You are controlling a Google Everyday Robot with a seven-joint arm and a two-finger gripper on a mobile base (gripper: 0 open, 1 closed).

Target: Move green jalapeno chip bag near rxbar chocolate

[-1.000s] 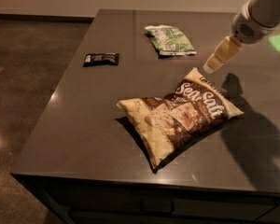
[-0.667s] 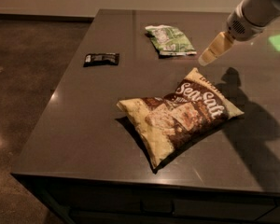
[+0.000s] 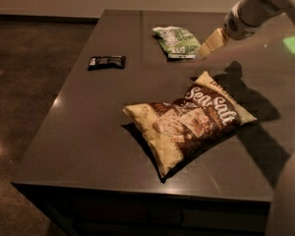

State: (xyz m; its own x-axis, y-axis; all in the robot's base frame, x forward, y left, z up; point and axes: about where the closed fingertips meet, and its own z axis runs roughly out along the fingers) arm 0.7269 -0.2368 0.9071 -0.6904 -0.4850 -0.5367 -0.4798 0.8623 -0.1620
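The gripper (image 3: 210, 44) hovers just right of the crinkled green jalapeno chip bag (image 3: 176, 41), whether open or closed I cannot tell; the flat black rxbar chocolate (image 3: 106, 61) lies well left.

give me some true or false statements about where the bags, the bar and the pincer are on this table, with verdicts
1. The pincer is just right of the green chip bag. True.
2. The black bar lies on the table, left of the green chip bag. True.
3. The green chip bag touches the black bar. False: bare table separates them.
4. The big Sea Salt bag is farther from the camera than the green chip bag. False: it is nearer.
5. The pincer holds the black bar. False: the bar lies alone, far from the pincer.
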